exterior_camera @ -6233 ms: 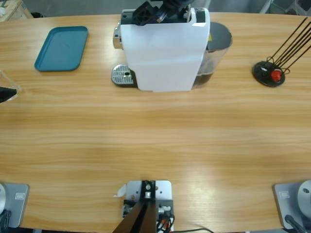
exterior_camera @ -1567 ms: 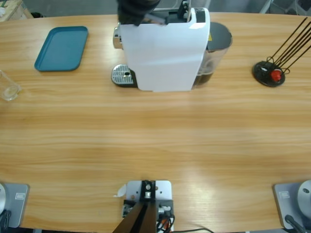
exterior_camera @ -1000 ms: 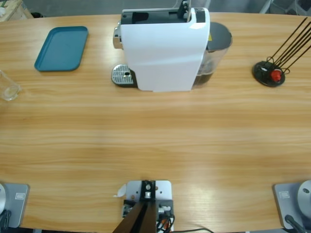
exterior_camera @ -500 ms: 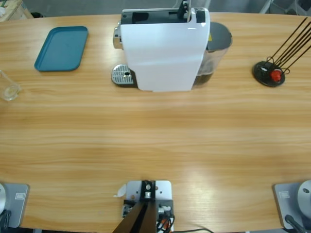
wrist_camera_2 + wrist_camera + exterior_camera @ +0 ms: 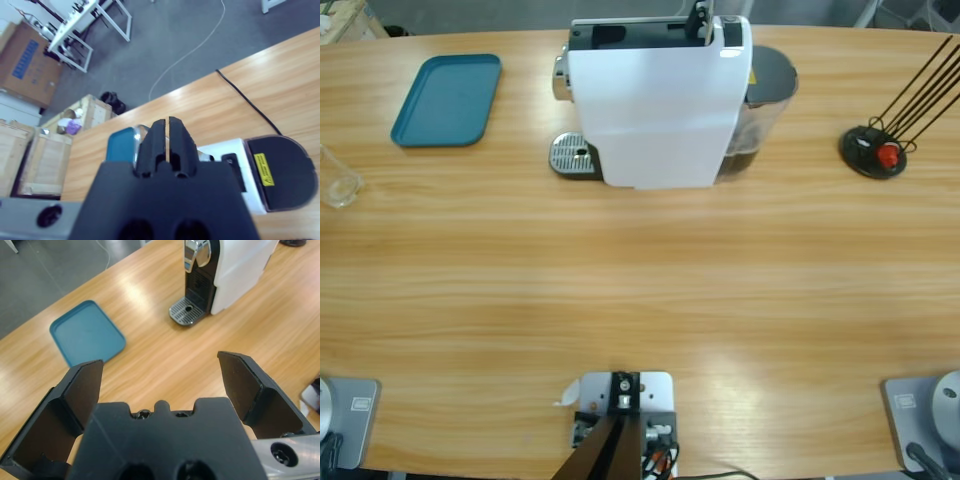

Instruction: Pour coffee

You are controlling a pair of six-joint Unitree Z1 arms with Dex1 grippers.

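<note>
A: Where is the coffee?

B: I see none. The clear glass [image 5: 337,181] at the table's left edge looks empty, well apart from the coffee machine [image 5: 655,100] and its drip grate [image 5: 186,313].

A: So which step?

B: Brewing seems not begun, I judge. Next, the glass should go under the spout.

A: And the grippers?

B: The left gripper [image 5: 161,385] hangs above the table, jaws wide apart, holding nothing. The right gripper [image 5: 167,136] is high over the machine, jaws closed together, empty.

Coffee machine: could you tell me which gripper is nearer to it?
Right. The right gripper is above the machine; the left gripper is well off, facing its spout end.
</note>
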